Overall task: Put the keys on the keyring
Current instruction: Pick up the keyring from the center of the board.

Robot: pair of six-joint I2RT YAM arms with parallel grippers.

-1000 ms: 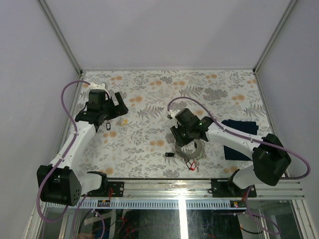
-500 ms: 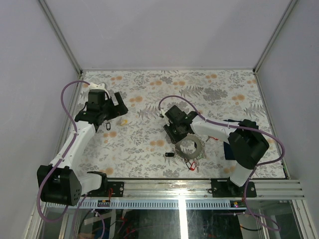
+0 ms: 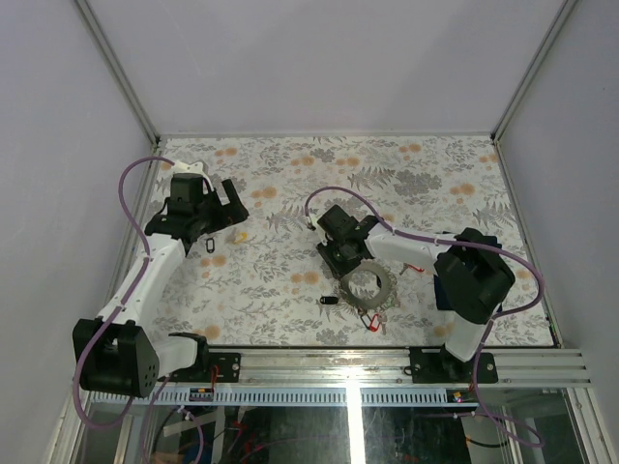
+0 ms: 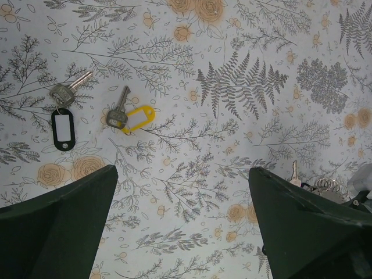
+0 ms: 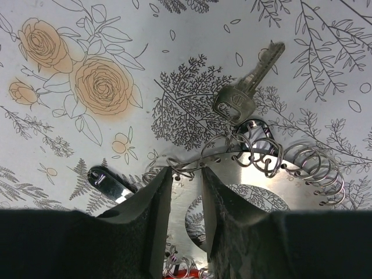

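Jaws wide on left gripper (image 4: 181,174), narrowly apart on right gripper (image 5: 186,174) over keyring (image 5: 247,177) (both wrist views show wire loops (image 5: 314,168)).

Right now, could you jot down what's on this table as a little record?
Left gripper: wide open, holding nothing
Near it: black-tagged key, yellow-tagged key, lying apart
Keyring: lying flat, another black-tagged key at its wire coils
Right gripper: jaws narrow, astride the Keyring's rim; grip unclear
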